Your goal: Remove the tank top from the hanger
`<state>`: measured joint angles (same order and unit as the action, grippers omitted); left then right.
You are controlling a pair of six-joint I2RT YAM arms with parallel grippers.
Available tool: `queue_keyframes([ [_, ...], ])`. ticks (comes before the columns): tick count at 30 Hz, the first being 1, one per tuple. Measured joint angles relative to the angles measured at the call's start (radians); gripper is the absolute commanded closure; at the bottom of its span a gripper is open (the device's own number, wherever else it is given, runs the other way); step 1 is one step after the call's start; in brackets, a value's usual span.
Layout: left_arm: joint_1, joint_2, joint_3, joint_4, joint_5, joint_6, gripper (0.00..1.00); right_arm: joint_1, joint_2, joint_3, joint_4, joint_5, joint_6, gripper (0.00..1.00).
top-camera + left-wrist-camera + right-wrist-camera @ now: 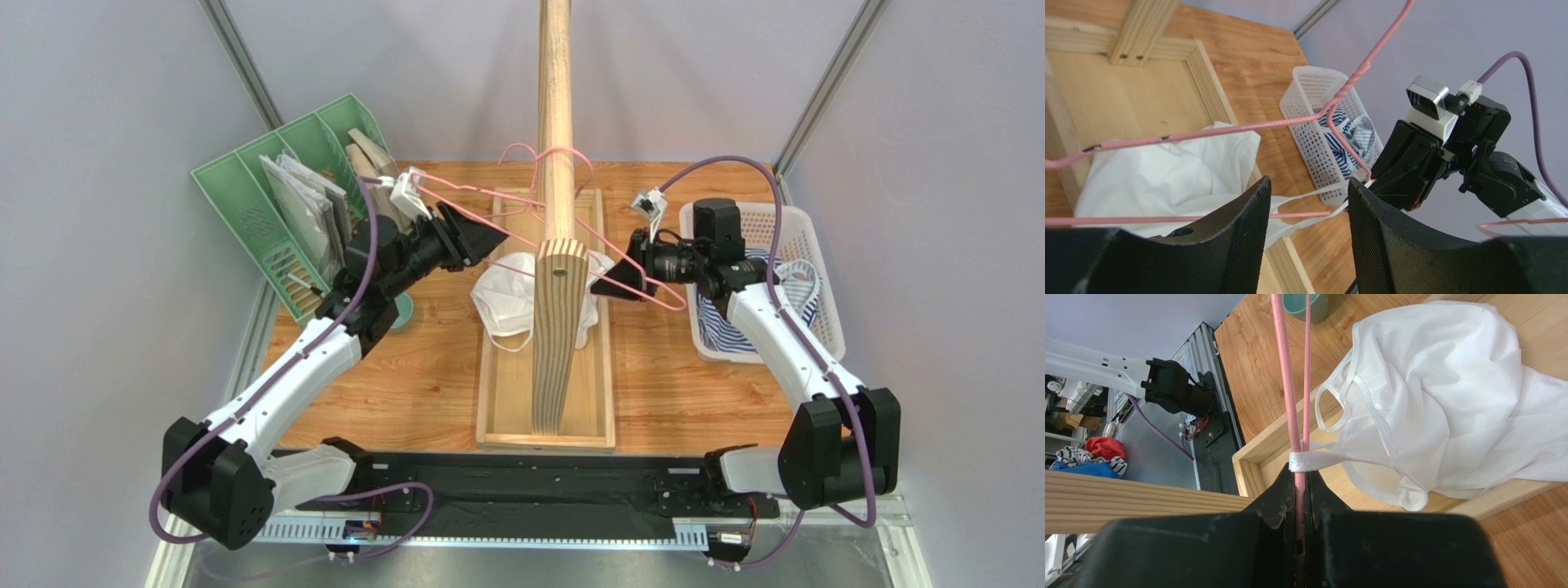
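Wooden worktop, grey walls. Right tool pinched shut on pink hanger wire, just beside only strap looped over it. Left tool half open, holding nothing. Tank top mostly slumped on rack base, hung by that strap alone. Cloth looks light, limp, stretchy, not fragile. Best hold, I judge: strap or bunched fabric near it, then slide off wire end.

My left gripper: just left of the wooden rail, near the hanger.
My right gripper: at the hanger's right end, touching the pink wire.
Hanger: hooked over the rail, tilted.
Tank top: white, bunched low on the wooden base between my grippers.
Basket: white, far right, striped cloth inside.
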<state>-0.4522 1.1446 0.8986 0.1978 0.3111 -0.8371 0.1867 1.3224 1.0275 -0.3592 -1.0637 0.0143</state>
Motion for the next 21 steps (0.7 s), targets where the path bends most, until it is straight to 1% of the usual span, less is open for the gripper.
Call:
queue_keyframes([
  [3, 0.008, -0.018, 0.017, -0.017, -0.021, 0.069, 0.45, 0.002, 0.0, 0.0, 0.0, 0.0, 0.0, 1.0],
  [6, 0.025, -0.04, 0.011, -0.054, -0.037, 0.141, 0.48, 0.003, 0.0, 0.0, 0.0, -0.001, 0.0, 1.0],
  [10, 0.071, -0.041, 0.0, -0.104, -0.044, 0.193, 0.5, 0.007, 0.0, 0.0, -0.001, -0.001, 0.0, 1.0],
  [12, 0.097, -0.048, -0.037, -0.104, -0.05, 0.19, 0.5, 0.007, 0.0, 0.0, -0.001, -0.001, 0.0, 1.0],
  [16, 0.143, -0.068, -0.165, -0.104, -0.042, 0.154, 0.51, 0.007, 0.001, 0.0, -0.001, -0.001, 0.0, 1.0],
  [21, 0.157, -0.073, -0.19, -0.126, -0.029, 0.114, 0.51, 0.008, 0.004, 0.0, -0.001, -0.001, 0.0, 1.0],
])
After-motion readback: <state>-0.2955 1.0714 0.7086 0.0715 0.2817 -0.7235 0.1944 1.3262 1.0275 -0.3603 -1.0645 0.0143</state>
